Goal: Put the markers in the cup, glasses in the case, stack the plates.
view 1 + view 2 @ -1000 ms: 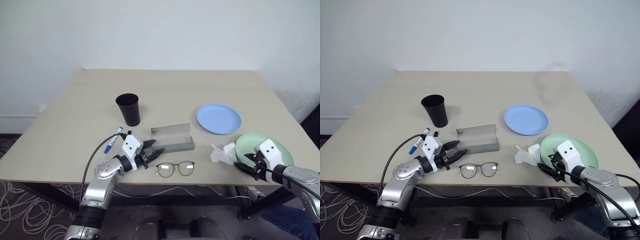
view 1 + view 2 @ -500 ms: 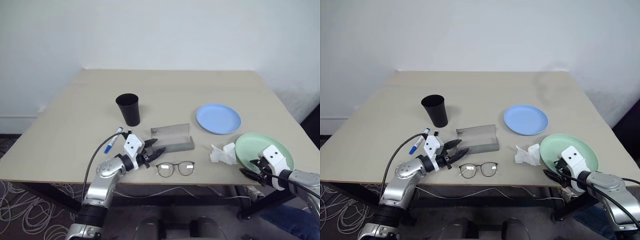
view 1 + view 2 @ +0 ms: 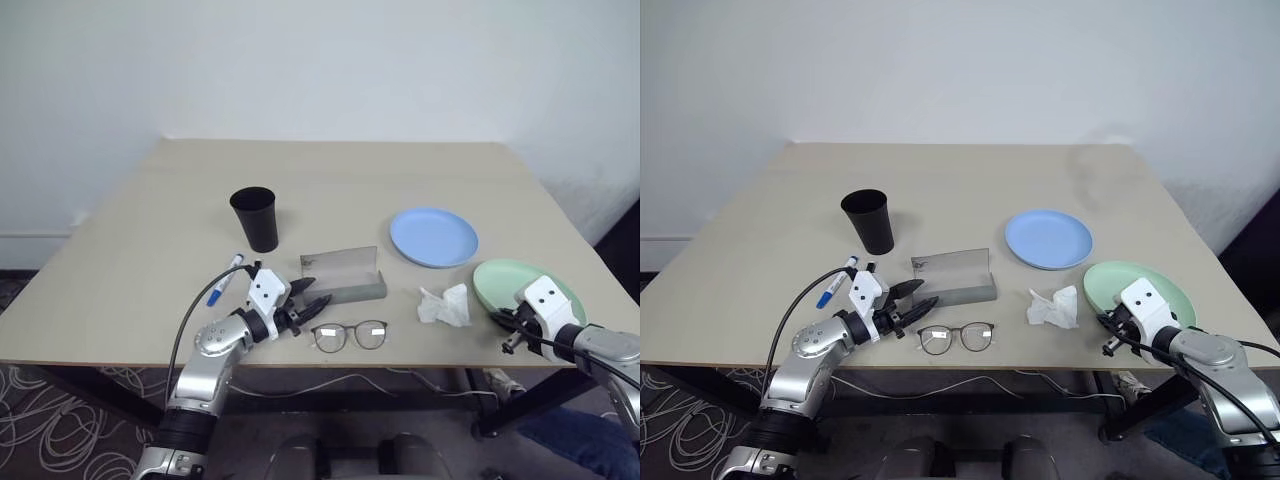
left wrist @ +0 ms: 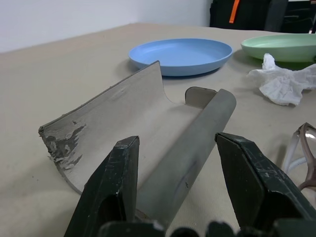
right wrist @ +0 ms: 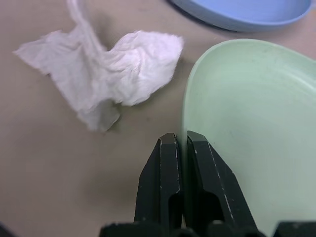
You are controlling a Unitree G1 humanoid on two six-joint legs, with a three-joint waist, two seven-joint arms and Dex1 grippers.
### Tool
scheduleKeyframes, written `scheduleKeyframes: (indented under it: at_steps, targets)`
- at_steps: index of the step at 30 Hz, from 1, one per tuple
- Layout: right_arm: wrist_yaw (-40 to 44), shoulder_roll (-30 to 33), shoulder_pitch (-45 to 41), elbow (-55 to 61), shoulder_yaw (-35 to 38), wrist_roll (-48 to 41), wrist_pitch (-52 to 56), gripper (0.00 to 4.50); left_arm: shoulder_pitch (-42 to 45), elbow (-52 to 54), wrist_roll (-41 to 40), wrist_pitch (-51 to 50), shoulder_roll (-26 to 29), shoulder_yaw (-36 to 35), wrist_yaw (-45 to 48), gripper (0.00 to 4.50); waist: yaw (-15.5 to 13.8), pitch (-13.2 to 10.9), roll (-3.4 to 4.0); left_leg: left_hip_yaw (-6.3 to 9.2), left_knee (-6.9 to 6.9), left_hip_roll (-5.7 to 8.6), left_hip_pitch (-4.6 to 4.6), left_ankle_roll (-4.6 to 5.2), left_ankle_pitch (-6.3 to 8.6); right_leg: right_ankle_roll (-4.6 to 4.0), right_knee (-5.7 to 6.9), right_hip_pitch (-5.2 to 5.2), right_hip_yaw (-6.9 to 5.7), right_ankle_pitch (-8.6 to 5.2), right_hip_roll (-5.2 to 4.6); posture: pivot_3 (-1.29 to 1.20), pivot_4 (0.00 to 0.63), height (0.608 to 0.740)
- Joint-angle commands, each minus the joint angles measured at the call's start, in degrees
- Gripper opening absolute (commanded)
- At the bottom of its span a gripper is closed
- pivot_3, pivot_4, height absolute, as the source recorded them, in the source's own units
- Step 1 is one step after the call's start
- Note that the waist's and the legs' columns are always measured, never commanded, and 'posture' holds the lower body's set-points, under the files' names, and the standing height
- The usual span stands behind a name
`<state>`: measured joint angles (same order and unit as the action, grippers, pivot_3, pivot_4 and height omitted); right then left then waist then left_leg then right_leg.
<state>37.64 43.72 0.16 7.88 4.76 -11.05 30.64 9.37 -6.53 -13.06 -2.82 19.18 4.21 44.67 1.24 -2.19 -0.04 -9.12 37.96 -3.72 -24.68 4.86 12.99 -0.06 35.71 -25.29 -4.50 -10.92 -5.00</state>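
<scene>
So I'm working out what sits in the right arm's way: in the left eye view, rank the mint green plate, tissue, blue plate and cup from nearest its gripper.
1. Mint green plate, its rim pinched by the right gripper.
2. Tissue, just left.
3. Blue plate, farther back.
4. Cup, far left.

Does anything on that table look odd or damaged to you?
A crumpled tissue lies loose between the case and the green plate. The case's open lid is scuffed and peeling at one corner.

The black-capped marker (image 3: 257, 267) is mostly hidden behind the left gripper (image 3: 306, 297).
</scene>
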Motion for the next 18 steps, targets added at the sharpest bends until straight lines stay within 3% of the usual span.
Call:
scheduleKeyframes:
  at_steps: [1, 9, 18]
  targets:
    - [-2.96, -0.17, -3.29, -2.75, 0.65, 2.93, -1.72, 0.04, 1.27, 1.02, 0.02, 1.19, -0.24, 0.07, -0.10, 2.55, -0.04, -0.01, 0.01, 0.00, -0.01, 0.00, 0.00, 0.00, 0.00, 0.00, 0.00, 0.00, 0.00, 0.00, 0.00, 0.00, 0.000, 0.740]
    - [-6.41, -1.55, -15.03, -10.37, -0.41, 6.98, -10.66, 0.04, 1.49, 0.66, 0.39, 1.29, -0.31, -0.07, -0.06, 2.55, 0.04, -0.03, 0.23, -0.04, -0.11, -0.03, 0.00, -0.01, 0.00, -0.04, 0.03, -0.13, -0.03, 0.03, 0.02, 0.00, 0.000, 0.740]
    - [6.34, -4.16, -30.36, -22.63, -8.92, 7.83, -24.70, 0.04, 2.63, -0.60, 0.62, 1.60, -0.46, -0.17, 0.16, 2.55, 0.10, 0.01, 0.27, 0.08, -0.09, 0.01, 0.00, 0.02, -0.02, 0.01, 0.07, -0.12, -0.01, -0.02, 0.21, 0.00, 0.000, 0.740]
